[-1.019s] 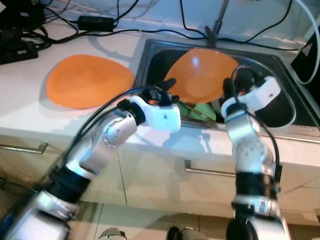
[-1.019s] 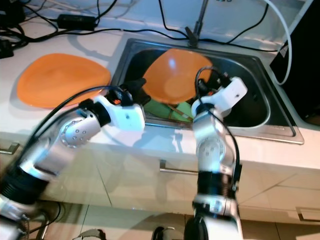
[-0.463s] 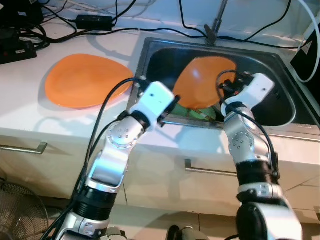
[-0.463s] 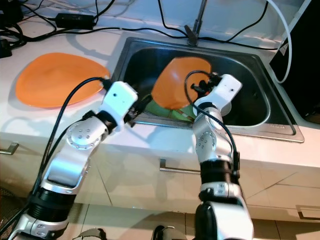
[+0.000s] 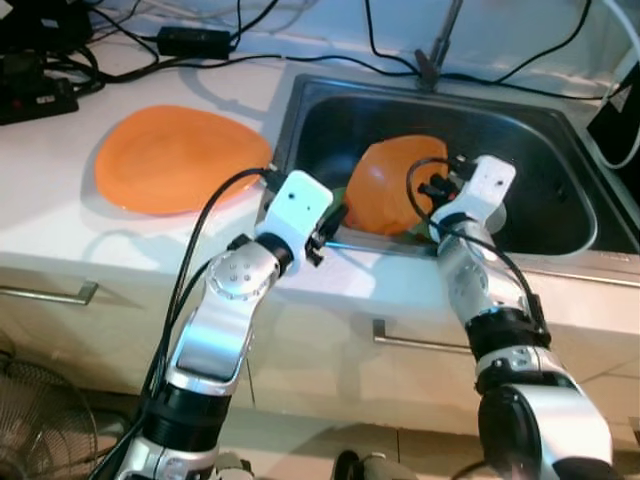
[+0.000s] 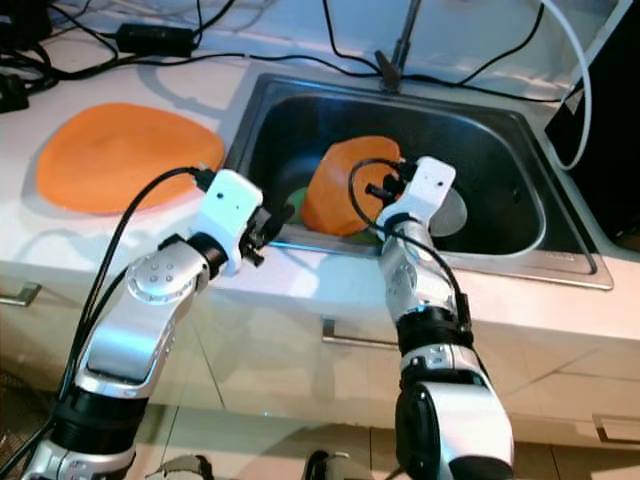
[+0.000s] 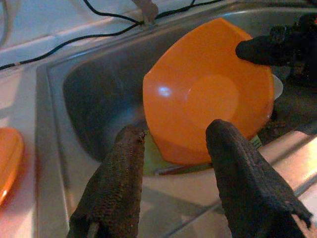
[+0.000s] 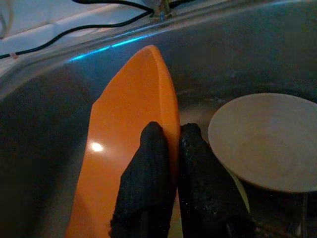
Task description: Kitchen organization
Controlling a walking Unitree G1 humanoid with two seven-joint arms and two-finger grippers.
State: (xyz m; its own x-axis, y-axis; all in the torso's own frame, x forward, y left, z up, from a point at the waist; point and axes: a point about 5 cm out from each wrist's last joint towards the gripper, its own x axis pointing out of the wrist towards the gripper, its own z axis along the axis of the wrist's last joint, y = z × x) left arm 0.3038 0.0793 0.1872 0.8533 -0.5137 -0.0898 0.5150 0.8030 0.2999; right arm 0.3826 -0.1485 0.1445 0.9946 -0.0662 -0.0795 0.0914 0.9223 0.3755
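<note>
An orange plate (image 5: pixel 385 185) stands tilted on edge inside the steel sink (image 5: pixel 540 130), leaning over a green item (image 7: pixel 151 153). My right gripper (image 8: pixel 172 136) is shut on the plate's rim, one finger on each face. The left gripper (image 7: pixel 171 134) is open at the sink's front left edge, just short of the plate and touching nothing. A second orange plate (image 5: pixel 180 158) lies flat on the white counter to the left of the sink.
A pale round dish (image 8: pixel 262 139) lies in the sink bottom beside the held plate. The faucet (image 5: pixel 438 45) rises behind the sink. Black cables and a power strip (image 5: pixel 40 100) line the counter's back. Drawer handles (image 5: pixel 420 340) sit below the counter's edge.
The right gripper has lowered the orange plate deeper into the sink and tipped it more upright. The left gripper has turned and lowered at the sink's front edge.
</note>
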